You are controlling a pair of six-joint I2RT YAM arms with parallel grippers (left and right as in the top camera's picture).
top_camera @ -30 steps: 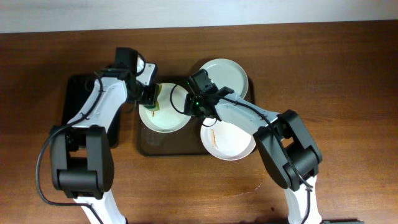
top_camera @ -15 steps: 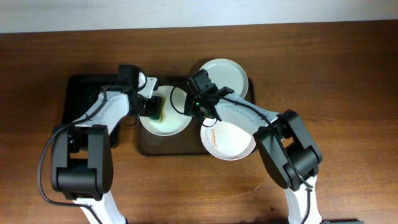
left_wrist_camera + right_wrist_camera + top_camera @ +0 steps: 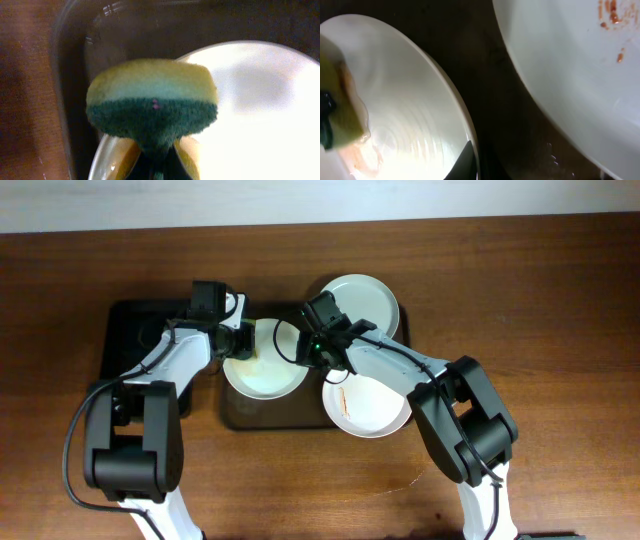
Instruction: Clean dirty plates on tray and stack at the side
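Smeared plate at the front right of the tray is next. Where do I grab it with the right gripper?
Take the smeared plate by its rim at the near-right edge, where it seems to overhang the tray. Come in from outside, one finger above and one below. It lies flat and shallow, so only the rim offers a pinch, and that spot is clear of the smear.

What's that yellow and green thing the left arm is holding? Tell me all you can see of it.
It is a sponge, part soft yellow foam and part dark green scouring pad, with rounded edges. The left gripper pinches its green side between two black fingers, squeezing that part narrow. It sits at the left rim of a white plate, partly over it. The right wrist view shows it against the plate's inner surface.
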